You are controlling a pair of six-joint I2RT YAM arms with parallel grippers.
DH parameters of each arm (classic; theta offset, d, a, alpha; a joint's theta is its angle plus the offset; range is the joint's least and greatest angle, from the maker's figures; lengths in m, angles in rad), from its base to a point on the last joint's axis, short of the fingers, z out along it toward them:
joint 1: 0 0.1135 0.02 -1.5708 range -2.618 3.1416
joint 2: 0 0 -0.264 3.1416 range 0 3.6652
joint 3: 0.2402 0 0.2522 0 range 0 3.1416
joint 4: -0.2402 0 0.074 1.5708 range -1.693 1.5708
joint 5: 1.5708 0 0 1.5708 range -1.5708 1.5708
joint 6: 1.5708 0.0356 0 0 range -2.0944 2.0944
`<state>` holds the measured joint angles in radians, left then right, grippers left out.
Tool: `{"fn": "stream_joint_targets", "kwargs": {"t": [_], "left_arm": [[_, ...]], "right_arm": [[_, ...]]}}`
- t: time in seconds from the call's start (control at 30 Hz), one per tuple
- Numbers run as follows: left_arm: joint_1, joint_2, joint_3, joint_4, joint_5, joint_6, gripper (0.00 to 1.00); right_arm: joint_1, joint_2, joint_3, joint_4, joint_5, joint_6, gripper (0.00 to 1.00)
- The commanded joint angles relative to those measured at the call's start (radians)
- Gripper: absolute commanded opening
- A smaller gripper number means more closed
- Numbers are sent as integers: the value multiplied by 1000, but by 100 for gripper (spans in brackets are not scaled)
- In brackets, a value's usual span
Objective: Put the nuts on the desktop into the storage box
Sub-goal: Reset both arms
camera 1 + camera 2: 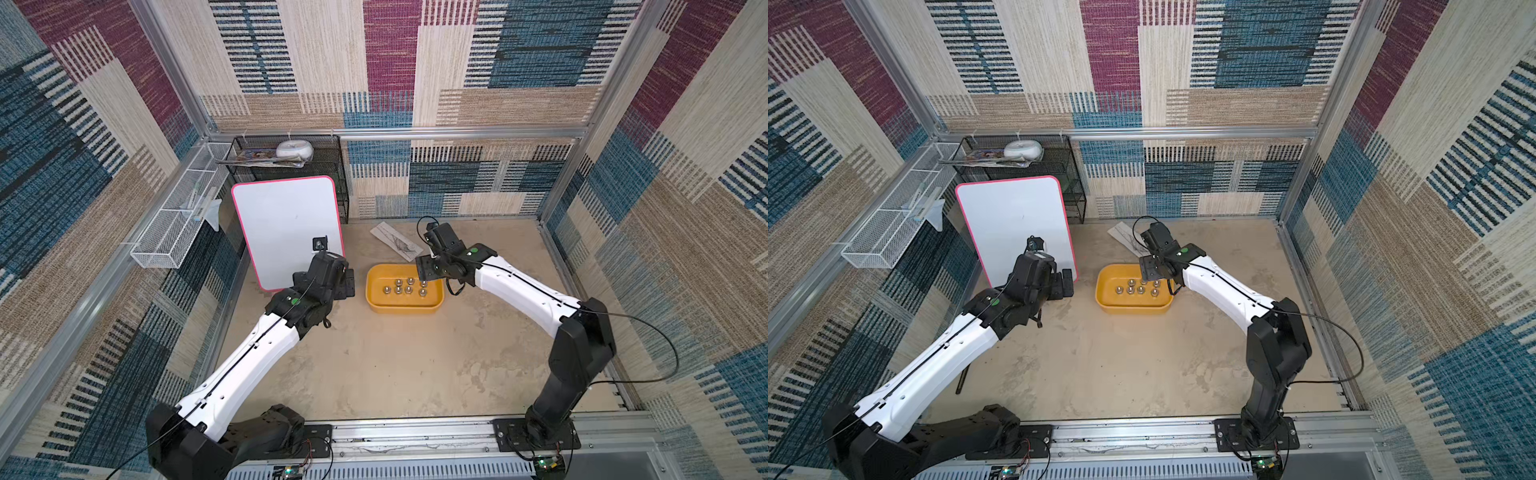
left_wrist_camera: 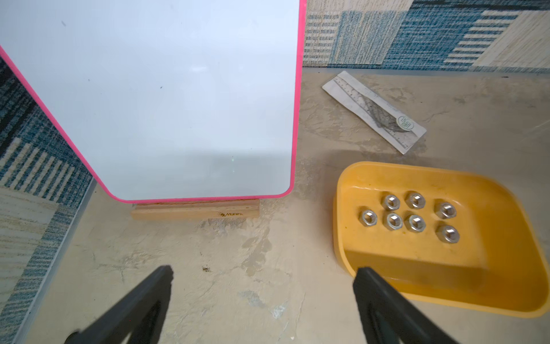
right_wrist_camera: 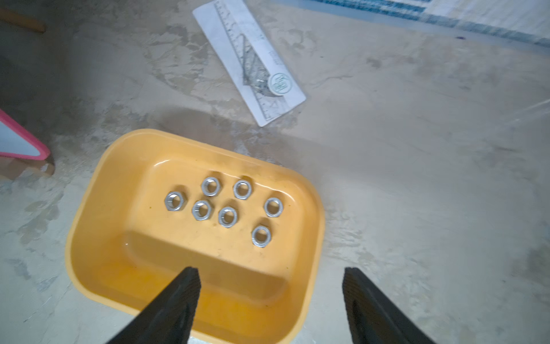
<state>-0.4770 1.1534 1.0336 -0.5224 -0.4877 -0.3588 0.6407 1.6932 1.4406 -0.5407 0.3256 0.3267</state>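
Several small silver hex nuts (image 3: 227, 216) lie flat on the floor of the yellow-orange storage box (image 3: 98, 238), which stands on the beige desktop (image 1: 395, 365). Both top views show the nuts (image 1: 409, 289) (image 1: 1140, 289) inside the storage box (image 1: 401, 309) (image 1: 1129, 309). My right gripper (image 3: 271, 272) hangs open above the box's right end, one finger over the box and one past its rim, nothing between them. My left gripper (image 2: 264, 272) is open over bare desktop left of the box (image 2: 446, 280), with the nuts (image 2: 415, 222) in sight. No nut shows on the desktop.
A pink-rimmed whiteboard (image 1: 286, 228) stands on a wooden base (image 2: 195, 210) just left of the left gripper. A white ruler card (image 1: 395, 241) lies behind the box. A black mesh rack (image 1: 291, 166) and a white wire basket (image 1: 178, 220) sit at the back left.
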Motion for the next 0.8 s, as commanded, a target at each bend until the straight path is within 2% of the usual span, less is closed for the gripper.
{"fn": "stream_joint_targets", "kwargs": {"t": [0.0,0.1,0.2,0.4,0.5,0.6,0.77], "left_arm": [[11,-55,-125,187,-139,5,100],[66,-109,-253,288,-160,21,99],[163,-128,-349,376,-103,33,99],[286,3,-383,461,-126,76,99],[330,94,-392,561,-118,128,100],[362,192,-403,671,-110,158,100],[387,258,-493,944,4,248,100]], "right_arm": [[-7,-94,-124,193,187,22,91],[-30,-179,-264,281,288,11,98],[-62,-276,-440,438,348,-32,100],[-159,-444,-762,818,411,-164,100],[-231,-453,-860,945,369,-234,100],[-309,-433,-926,1038,319,-229,100],[-368,-388,-1048,1317,319,-327,100]]}}
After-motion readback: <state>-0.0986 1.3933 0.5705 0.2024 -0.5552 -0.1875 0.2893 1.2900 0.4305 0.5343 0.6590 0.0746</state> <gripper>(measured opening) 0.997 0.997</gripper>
